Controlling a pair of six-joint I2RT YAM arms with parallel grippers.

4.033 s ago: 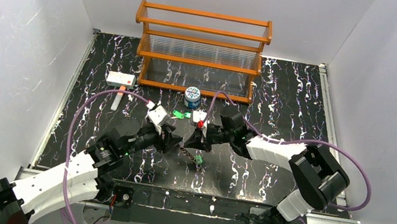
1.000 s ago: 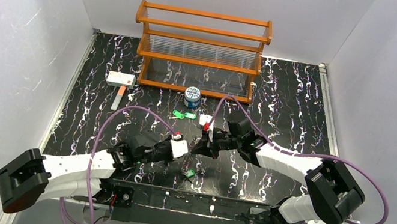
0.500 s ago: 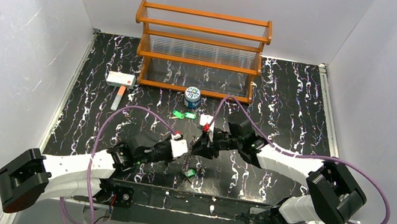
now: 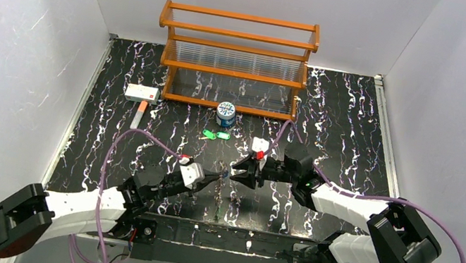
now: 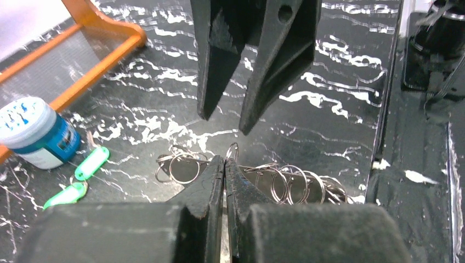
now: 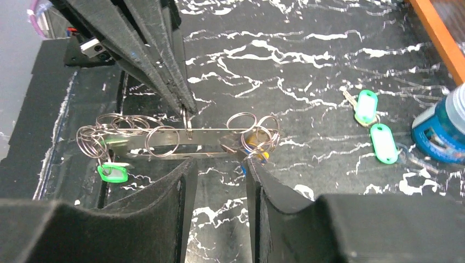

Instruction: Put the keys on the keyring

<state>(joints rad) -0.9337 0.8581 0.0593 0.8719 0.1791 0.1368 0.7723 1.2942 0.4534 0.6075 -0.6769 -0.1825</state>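
Observation:
The keyring (image 6: 204, 132) is a long flat metal loop hung with several small split rings, held level well above the table. My left gripper (image 5: 225, 160) is shut on one small ring (image 5: 233, 149) near its middle. One green key (image 6: 112, 172) hangs at one end, and a yellow and a blue key (image 6: 255, 154) hang at the other. My right gripper (image 6: 219, 164) is open in front of the keyring with nothing between its fingers. Two more green keys (image 4: 216, 135) lie on the table. In the top view the left gripper (image 4: 219, 174) and right gripper (image 4: 236, 169) face each other.
A blue-and-white can (image 4: 225, 114) stands just behind the loose green keys. An orange wooden rack (image 4: 235, 60) fills the back. A white box (image 4: 142, 93) lies at the back left. The black table edge rail (image 5: 417, 137) runs close to the keyring.
My right gripper has opened, let go of the keyring and drawn back to the right. My left gripper has shut on the keyring's small ring and holds it.

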